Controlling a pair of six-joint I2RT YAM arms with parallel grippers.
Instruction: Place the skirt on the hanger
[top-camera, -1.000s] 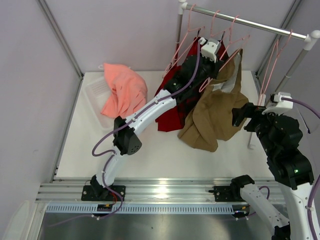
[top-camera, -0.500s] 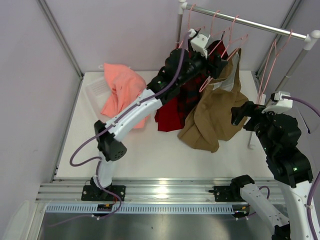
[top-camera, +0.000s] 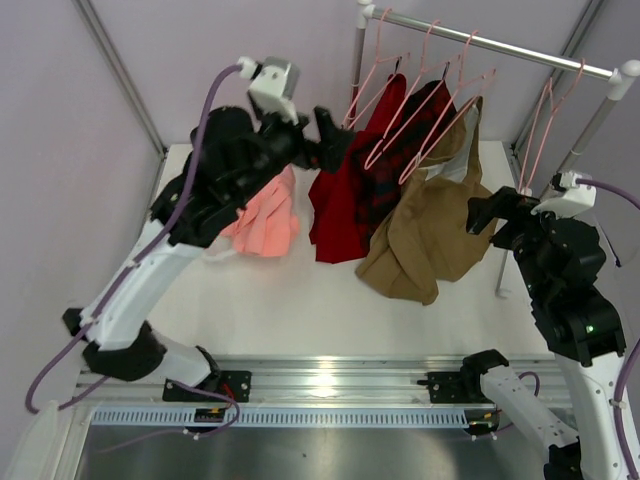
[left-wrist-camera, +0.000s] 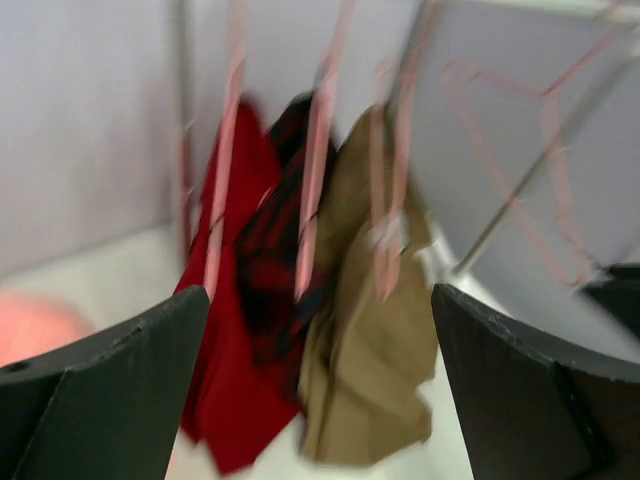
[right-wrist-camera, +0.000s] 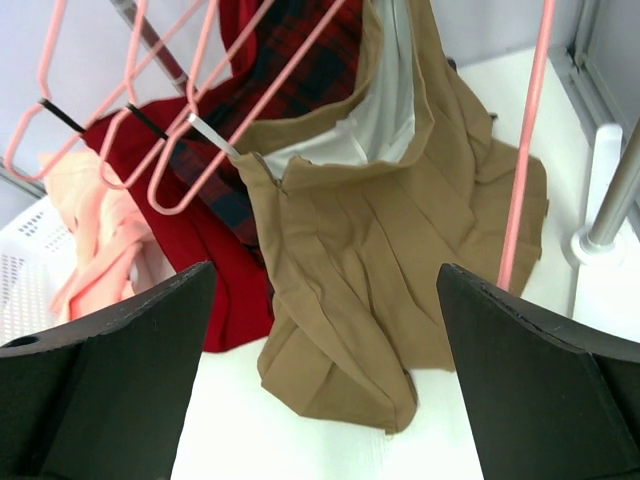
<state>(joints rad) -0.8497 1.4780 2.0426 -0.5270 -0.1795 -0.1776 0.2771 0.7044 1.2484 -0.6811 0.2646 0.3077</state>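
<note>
The khaki skirt (top-camera: 425, 240) hangs from a pink hanger (top-camera: 440, 125) on the rail, and its lower folds rest on the white table. In the right wrist view the skirt (right-wrist-camera: 380, 260) shows a white lining at its open waistband, caught at one corner by the hanger (right-wrist-camera: 215, 140). My left gripper (top-camera: 330, 138) is raised left of the hangers, open and empty. Its view is blurred, with the skirt (left-wrist-camera: 365, 350) ahead between the jaws of the left gripper (left-wrist-camera: 320, 300). My right gripper (top-camera: 482, 215) stands open beside the skirt's right edge, shown empty as the right gripper (right-wrist-camera: 325, 275).
A red garment (top-camera: 340, 210) and a red-and-black plaid garment (top-camera: 400, 150) hang left of the skirt. A salmon-pink garment (top-camera: 265, 215) lies over a white basket (right-wrist-camera: 25, 260). The metal rail (top-camera: 500, 45) carries more pink hangers, one bare (top-camera: 545, 130). The rack post (top-camera: 515, 270) stands right.
My left gripper opened and pulled back up and to the left, away from the hanger and the skirt's top. The skirt stays hanging. The right arm barely moved.
</note>
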